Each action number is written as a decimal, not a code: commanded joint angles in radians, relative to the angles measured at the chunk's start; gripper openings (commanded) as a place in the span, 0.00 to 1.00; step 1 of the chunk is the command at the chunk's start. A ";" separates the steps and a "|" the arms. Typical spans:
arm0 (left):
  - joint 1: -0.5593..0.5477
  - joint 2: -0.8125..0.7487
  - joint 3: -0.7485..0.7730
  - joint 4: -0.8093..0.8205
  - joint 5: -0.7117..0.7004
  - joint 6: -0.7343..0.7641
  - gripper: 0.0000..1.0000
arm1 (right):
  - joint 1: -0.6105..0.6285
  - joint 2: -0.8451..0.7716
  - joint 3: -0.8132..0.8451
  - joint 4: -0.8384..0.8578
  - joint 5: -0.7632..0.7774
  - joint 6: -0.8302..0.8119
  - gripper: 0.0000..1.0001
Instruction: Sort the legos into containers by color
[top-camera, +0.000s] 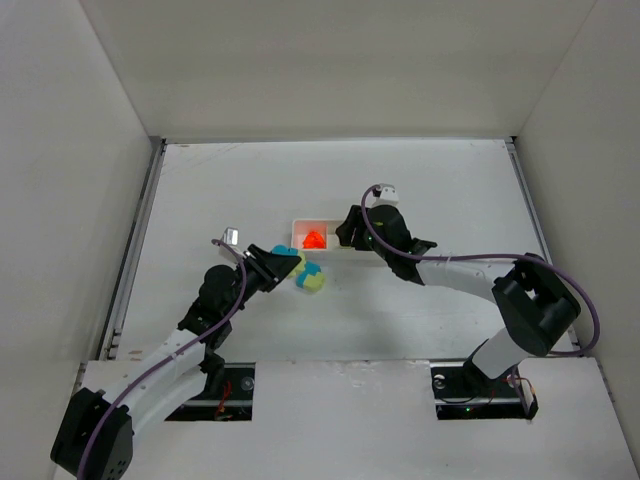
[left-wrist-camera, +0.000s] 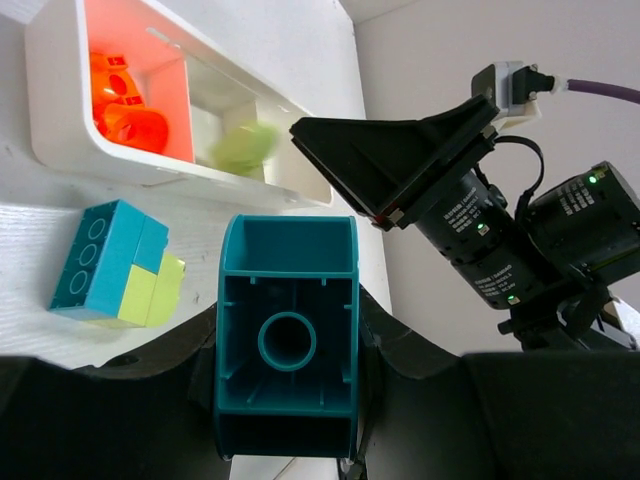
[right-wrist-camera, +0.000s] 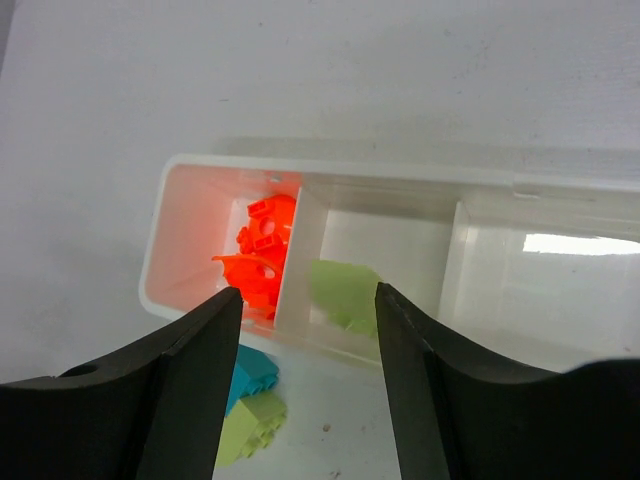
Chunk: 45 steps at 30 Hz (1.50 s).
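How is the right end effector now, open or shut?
The right end effector is open: its fingers stand wide apart above the tray, gripping nothing.

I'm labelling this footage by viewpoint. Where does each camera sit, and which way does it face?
Top external: above and behind, looking down at the table; left arm, right arm show.
Left wrist: faces past the left gripper's held teal lego to the tray; right arm shows.
Right wrist: looks down between the right gripper's open fingers into the tray.
Shared: both wrist views show the orange legos.
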<state>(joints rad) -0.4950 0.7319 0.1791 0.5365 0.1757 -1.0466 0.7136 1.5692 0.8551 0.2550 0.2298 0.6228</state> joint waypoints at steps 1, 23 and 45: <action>0.008 -0.006 0.034 0.092 0.018 -0.019 0.14 | -0.004 -0.018 0.029 0.040 0.019 -0.005 0.63; -0.020 -0.088 -0.013 0.260 -0.031 -0.282 0.16 | 0.188 -0.226 -0.308 0.760 -0.299 0.479 0.77; -0.083 -0.101 -0.030 0.272 -0.082 -0.305 0.19 | 0.208 -0.025 -0.278 1.024 -0.382 0.614 0.54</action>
<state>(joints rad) -0.5705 0.6495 0.1555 0.7227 0.1059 -1.3403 0.9112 1.5230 0.5495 1.1473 -0.1383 1.2041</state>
